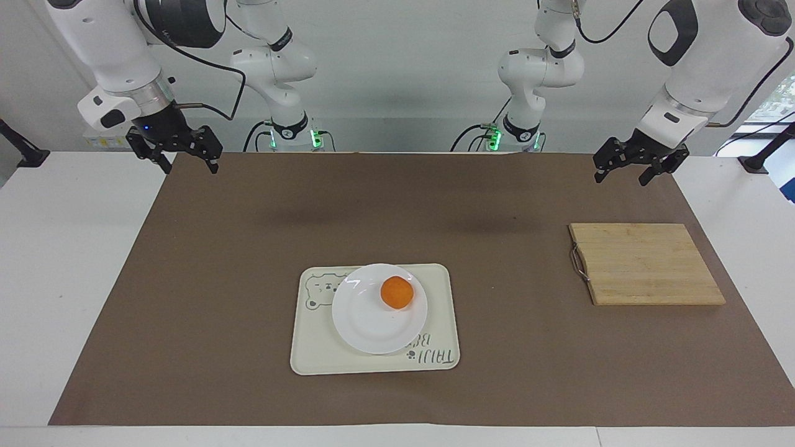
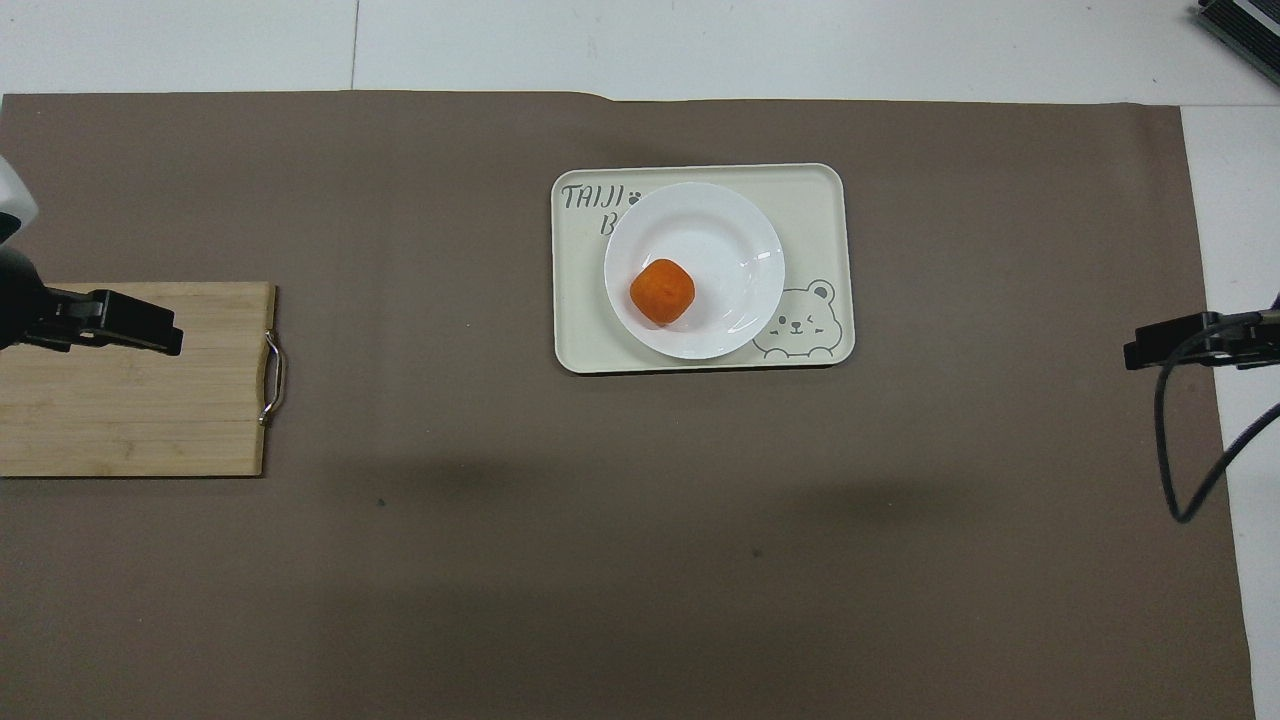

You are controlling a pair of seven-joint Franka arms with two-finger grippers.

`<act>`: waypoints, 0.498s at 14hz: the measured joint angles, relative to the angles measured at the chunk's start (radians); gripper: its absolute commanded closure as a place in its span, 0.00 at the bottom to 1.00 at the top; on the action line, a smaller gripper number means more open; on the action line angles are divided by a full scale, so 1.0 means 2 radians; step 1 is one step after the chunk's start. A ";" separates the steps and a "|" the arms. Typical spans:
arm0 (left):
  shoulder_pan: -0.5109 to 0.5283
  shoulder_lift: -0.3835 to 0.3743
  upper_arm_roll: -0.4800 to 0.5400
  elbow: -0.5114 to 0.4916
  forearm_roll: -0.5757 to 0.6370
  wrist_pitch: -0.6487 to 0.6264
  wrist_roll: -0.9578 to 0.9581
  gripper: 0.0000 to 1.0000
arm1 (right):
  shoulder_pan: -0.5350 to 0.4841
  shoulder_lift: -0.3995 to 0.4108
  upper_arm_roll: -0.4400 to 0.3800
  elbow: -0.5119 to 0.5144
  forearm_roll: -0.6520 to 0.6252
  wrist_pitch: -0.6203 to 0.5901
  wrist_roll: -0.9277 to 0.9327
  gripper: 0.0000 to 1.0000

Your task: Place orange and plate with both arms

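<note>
The orange [image 1: 397, 293] sits on the white plate [image 1: 372, 329], toward the rim nearer the robots. Plate rests on the cream bear-print tray [image 1: 444, 323], mid surface [image 1: 74, 261], on the brown mat [image 1: 248, 248]. Wooden cutting board [image 1: 646, 264] lies toward the left arm's end, well apart from tray. Left hand [image 1: 628, 171] hangs empty w/ fingers spread, up in the air over the board. Right hand [image 1: 184, 164] also empty, fingers spread, up over the mat's edge at the right arm's end. Neither hand touches anything.
</note>
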 measured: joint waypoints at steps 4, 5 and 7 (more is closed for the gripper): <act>0.000 0.000 0.000 0.000 0.000 0.000 0.000 0.00 | 0.006 -0.002 0.006 0.016 0.000 0.004 0.008 0.00; 0.000 0.000 0.000 0.000 0.000 0.000 0.000 0.00 | 0.007 -0.002 0.007 0.016 0.000 0.009 0.015 0.00; 0.000 0.000 0.000 0.000 0.000 0.000 0.000 0.00 | 0.012 -0.002 0.010 0.016 0.000 0.014 0.022 0.00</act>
